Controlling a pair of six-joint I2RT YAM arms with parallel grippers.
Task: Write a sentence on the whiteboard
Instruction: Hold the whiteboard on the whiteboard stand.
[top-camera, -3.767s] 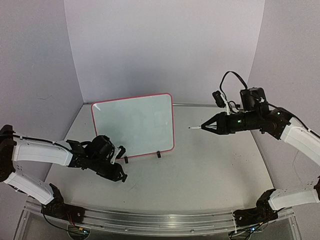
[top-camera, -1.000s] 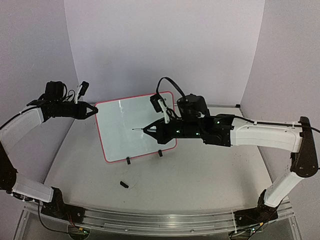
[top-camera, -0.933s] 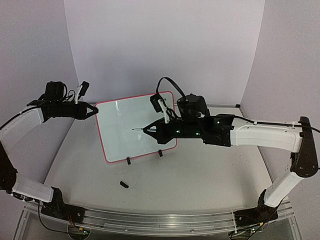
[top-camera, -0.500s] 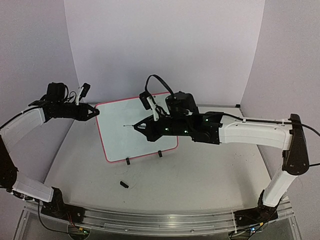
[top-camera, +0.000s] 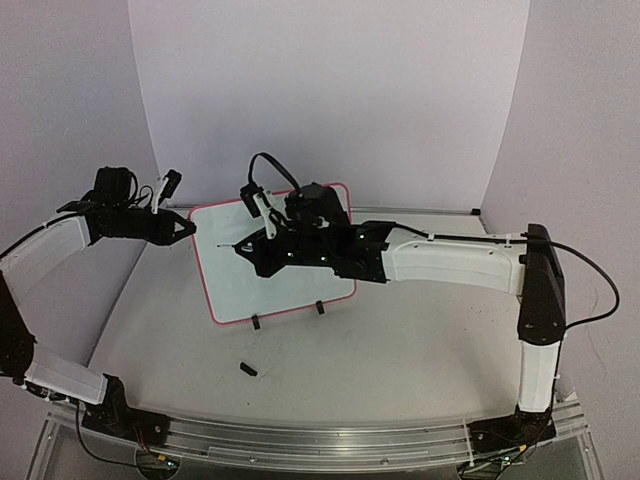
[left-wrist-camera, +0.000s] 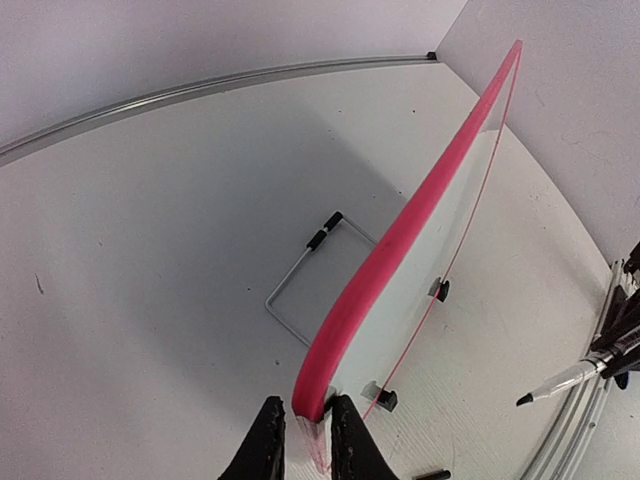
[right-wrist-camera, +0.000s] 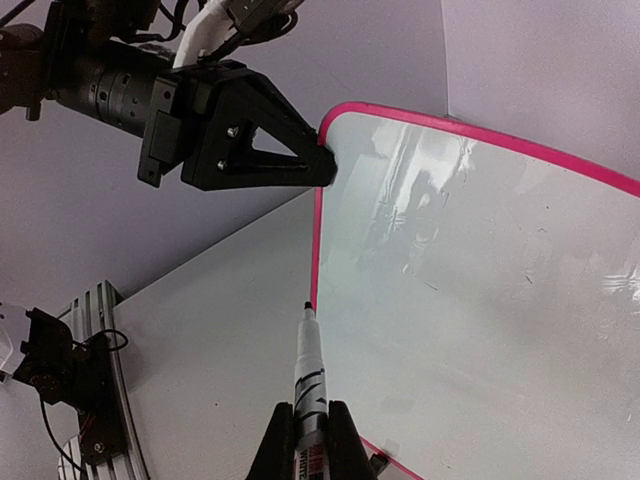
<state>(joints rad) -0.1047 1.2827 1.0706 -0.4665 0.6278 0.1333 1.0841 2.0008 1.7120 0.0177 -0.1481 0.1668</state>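
Right hand advanced; whiteboard apparently ahead.

The whiteboard stands on the counter on two small black feet, leaning back. It is glossy white with rounded corners and a thin pink-red rim. The left pincer pinches its upper left corner. Through the glare its face looks plain.

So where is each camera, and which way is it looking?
Top: above and behind the arms, looking down on the table; both arms show.
Left wrist: on the left arm, looking along the whiteboard edge; the left gripper pinches its corner.
Right wrist: facing the whiteboard's front; the right gripper holds the marker.
Both wrist views share whiteboard and marker.
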